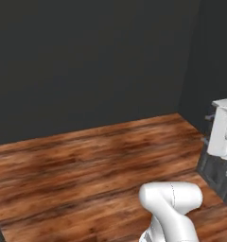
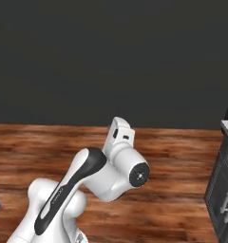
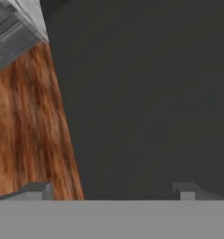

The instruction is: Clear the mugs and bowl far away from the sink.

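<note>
Pincer [image 3: 112, 191] agape toward dark wall [image 3: 146, 93]

The white arm [image 2: 106, 175] folds at centre, its dark elbow toward 8 o'clock. Wooden floor [image 2: 173, 156] runs behind it, dark wall [image 2: 111, 57] at 12 o'clock, dark cabinet [image 2: 223, 194] at 4 o'clock.

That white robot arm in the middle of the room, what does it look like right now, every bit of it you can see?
The robot arm is glossy white, seemingly smooth plastic, with rounded segments and a black stripe along one link. It is folded above the wooden floor, with a dark round cap on its bent joint. The gripper faces a dark wall; its two grey fingers stand wide apart with nothing between them.
</note>
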